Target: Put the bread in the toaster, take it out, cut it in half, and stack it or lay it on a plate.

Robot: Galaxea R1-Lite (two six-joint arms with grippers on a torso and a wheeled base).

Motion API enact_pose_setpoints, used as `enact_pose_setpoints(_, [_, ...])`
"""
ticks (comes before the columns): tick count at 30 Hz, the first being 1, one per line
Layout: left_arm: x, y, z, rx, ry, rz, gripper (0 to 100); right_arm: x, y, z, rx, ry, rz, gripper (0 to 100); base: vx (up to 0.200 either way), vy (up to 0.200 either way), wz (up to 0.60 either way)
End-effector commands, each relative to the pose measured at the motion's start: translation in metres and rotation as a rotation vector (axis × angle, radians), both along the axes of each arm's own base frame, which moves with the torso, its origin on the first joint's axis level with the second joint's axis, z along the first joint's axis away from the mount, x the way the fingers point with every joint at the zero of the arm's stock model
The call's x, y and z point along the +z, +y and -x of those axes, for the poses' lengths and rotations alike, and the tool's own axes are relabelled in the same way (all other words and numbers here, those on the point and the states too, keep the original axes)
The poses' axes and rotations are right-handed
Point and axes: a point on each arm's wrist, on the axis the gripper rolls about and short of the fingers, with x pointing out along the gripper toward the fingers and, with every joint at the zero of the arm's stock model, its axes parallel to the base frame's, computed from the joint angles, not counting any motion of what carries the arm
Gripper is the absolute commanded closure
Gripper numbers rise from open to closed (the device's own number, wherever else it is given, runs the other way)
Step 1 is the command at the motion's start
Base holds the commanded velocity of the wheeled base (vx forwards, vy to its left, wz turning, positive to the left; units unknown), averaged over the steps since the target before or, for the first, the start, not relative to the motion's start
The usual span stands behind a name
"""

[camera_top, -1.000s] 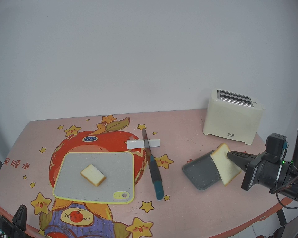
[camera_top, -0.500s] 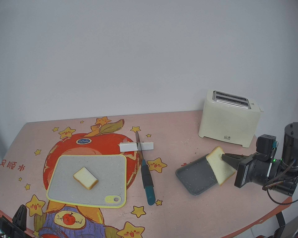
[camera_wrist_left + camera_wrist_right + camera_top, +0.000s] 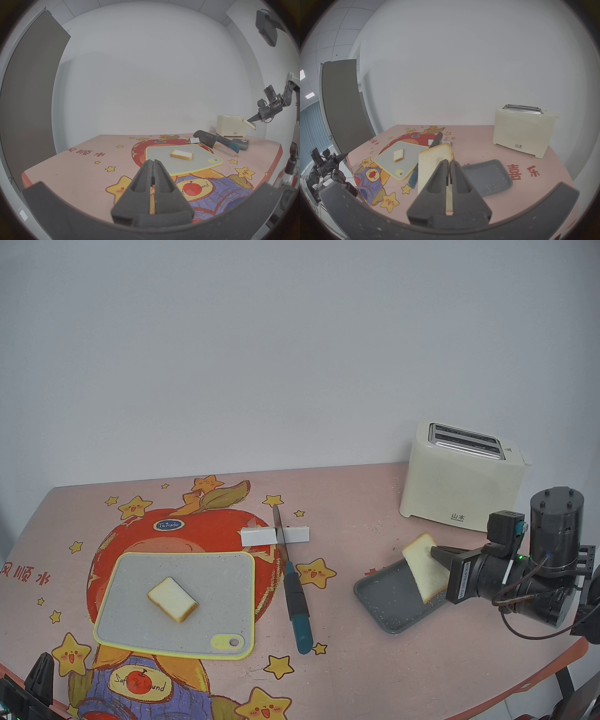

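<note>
- Since half a sec ago your right gripper [image 3: 436,551] has slid in toward the middle of the table [image 3: 375,502], taking the bread slice [image 3: 424,566] w/ it. The slice is now more over the right end of the grey plate [image 3: 384,599].
- Right fingers are clamped on the slice's edge. It's held tilted, up off the plate, in front of the toaster [image 3: 462,480].
- Toaster sits at the back right, both slots up, apart from the plate.
- Left gripper [image 3: 153,170] is low at the near-left edge, fingers pressed together w/ nothing between them.
- Cutting board [image 3: 212,590] is on the left w/ a small bread piece [image 3: 172,599] lying flat on it.
- Knife [image 3: 294,602] lies btw board and plate, blade resting across a white block [image 3: 259,536], handle toward you.
</note>
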Motion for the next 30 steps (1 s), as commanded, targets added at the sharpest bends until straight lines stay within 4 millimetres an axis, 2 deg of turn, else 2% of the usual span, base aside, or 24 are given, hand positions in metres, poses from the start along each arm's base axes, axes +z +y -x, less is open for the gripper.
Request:
enact_pose_setpoints(1, [-0.004,0.0,-0.001,0.001,0.017,0.0,100,-0.019,0.005,-0.007,-0.005,0.056,0.042,100,0.0,0.0,0.0])
enact_pose_setpoints(30, [-0.004,0.0,-0.001,0.001,0.017,0.0,100,-0.041,0.009,-0.022,-0.02,0.135,0.053,100,0.0,0.0,0.0])
